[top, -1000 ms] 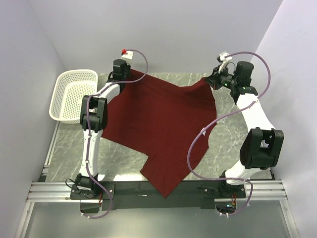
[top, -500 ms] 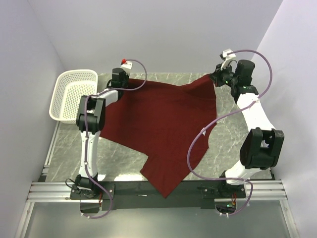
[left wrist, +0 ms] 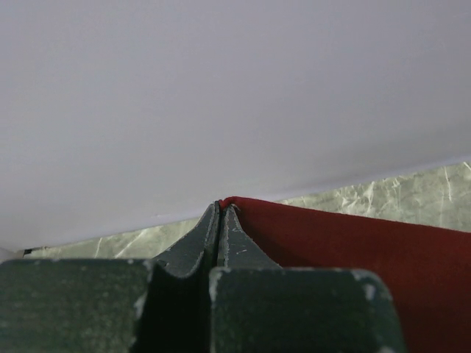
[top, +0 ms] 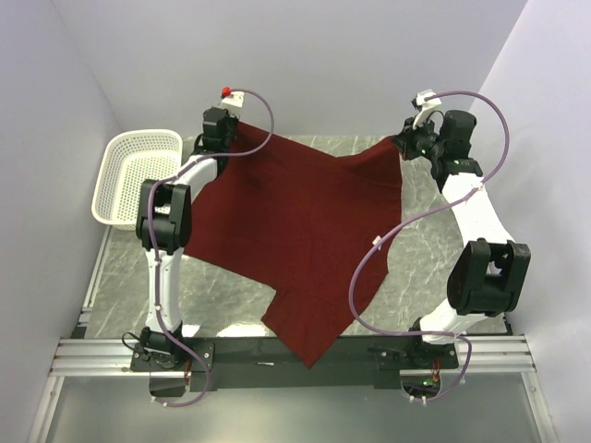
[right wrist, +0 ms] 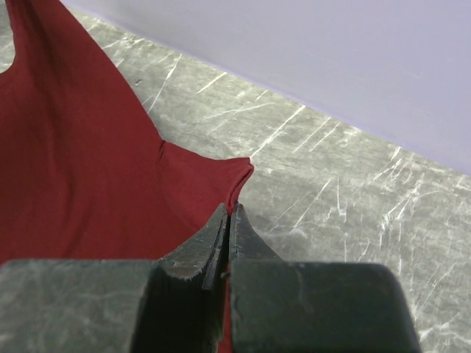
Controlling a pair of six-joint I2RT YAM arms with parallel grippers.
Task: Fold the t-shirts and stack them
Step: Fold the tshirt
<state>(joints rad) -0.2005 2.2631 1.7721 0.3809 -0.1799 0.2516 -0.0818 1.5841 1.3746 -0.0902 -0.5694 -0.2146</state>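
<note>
A dark red t-shirt (top: 305,221) lies spread over the marble table, its near end hanging past the front edge. My left gripper (top: 233,132) is shut on the shirt's far left corner, with red cloth (left wrist: 346,243) pinched at the tips of the left gripper (left wrist: 222,207). At the far right, my right gripper (top: 402,143) is shut on the other far corner. In the right wrist view the right gripper (right wrist: 229,211) clamps the cloth (right wrist: 88,162), and a small corner pokes out beyond the tips. Both corners are lifted and the far edge is stretched between them.
A white perforated basket (top: 137,175) sits at the table's left edge, beside the left arm. The grey marble tabletop (top: 425,249) shows to the right of the shirt. Pale walls close in behind and on both sides. A metal rail (top: 102,355) runs along the front.
The left gripper has risen a little with its corner, pulling the shirt's far edge tauter. The right gripper has shifted a little toward the back wall.
</note>
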